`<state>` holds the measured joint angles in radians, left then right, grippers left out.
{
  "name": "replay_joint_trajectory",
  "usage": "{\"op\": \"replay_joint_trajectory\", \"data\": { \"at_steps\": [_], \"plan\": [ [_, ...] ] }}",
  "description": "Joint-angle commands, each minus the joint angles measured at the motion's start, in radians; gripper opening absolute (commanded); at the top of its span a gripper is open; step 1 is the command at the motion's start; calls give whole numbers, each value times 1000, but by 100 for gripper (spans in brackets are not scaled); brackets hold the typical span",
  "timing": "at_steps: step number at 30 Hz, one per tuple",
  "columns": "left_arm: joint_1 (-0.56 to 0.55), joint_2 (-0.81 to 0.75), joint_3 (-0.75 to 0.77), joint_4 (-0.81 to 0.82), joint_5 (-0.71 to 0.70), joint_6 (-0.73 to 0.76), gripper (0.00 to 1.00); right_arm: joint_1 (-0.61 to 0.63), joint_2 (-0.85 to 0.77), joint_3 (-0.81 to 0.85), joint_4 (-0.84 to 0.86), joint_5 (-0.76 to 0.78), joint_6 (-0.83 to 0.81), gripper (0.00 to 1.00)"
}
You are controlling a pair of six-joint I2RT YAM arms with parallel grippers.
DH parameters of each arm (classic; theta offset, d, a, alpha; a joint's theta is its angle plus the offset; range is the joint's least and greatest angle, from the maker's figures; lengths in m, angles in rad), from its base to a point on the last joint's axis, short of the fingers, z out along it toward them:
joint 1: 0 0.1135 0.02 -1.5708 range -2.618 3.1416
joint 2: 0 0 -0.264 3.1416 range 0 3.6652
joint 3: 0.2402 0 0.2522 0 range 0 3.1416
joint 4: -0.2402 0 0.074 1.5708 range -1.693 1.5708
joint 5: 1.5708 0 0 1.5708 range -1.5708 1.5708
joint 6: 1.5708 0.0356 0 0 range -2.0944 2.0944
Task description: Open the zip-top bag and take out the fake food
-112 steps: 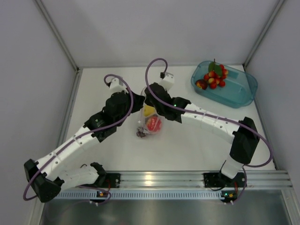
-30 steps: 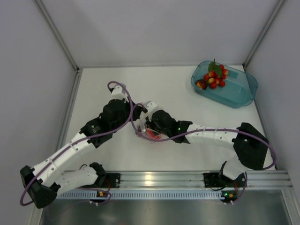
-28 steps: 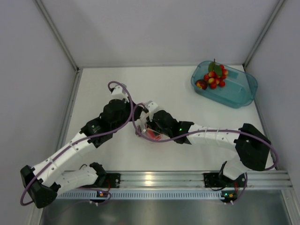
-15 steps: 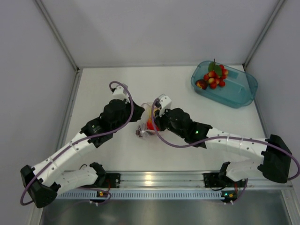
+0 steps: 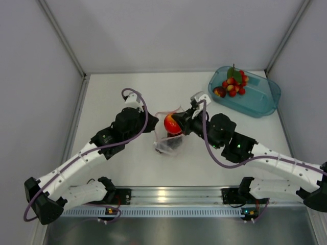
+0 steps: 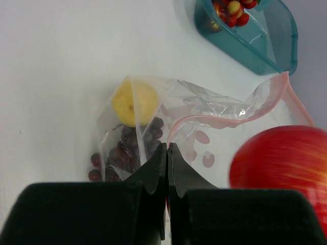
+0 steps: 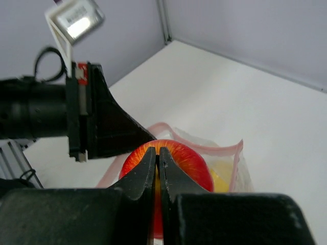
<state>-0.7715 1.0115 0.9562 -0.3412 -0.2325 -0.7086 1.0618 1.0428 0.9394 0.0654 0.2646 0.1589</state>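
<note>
The bag [image 5: 168, 143] sits near the middle of the desk [image 5: 110, 92], between the two arms, its mouth pulled open and facing up

The left jaws are shut tight, tips together with no gap showing, pinching a fold of the clear film just below the pink zip strip [image 6: 219, 118]. The strip curves away from them to the right and rises in a loop around the open mouth

The right jaws are closed too, tips nearly touching, and they have the apple [image 5: 170, 124]. It hangs at their tips at the bag's mouth, above the rest of the contents. What part of the apple they pinch cannot be made out; in the right wrist view the tips meet over its top

The lemon [image 6: 134, 102] lies inside the bag against the film on the far side from the left jaws. The grapes [image 6: 125, 153] lie just beside it, lower in the bag, touching the lemon

The teal tub [image 5: 260, 104] stands at the far right corner of the desk, well apart from the bag. Berries [image 5: 234, 84] with green leaves lie in its far left end
</note>
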Motion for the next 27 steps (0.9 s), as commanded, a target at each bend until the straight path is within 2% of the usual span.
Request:
{"op": "replay_joint_trajectory", "data": {
  "at_steps": [1, 4, 8, 11, 12, 16, 20, 27],
  "plan": [
    [-2, 7, 18, 42, -10, -2, 0, -6, -53, 93, 22, 31, -2, 0],
    [-2, 15, 21, 42, -5, -5, 0, -13, -67, 114, 27, 82, -16, 0],
    [-2, 16, 19, 41, -11, -3, 0, -42, -99, 137, -30, 263, -38, 0],
    [-2, 10, 16, 41, -18, 1, 0, -175, -136, 137, -62, 233, -9, 0],
    [-2, 6, 13, 41, -19, 6, 0, -283, -142, 136, -62, 220, 7, 0],
    [-2, -1, 7, 39, -22, 11, 0, -544, -148, 133, -62, 160, 21, 0],
    [-2, -8, 4, 41, -19, 11, 0, -826, -37, 134, -59, 36, 37, 0],
    [-2, -25, 12, 31, 7, 29, 0, -1108, 160, 114, 33, -10, 143, 0]
  ]
}}
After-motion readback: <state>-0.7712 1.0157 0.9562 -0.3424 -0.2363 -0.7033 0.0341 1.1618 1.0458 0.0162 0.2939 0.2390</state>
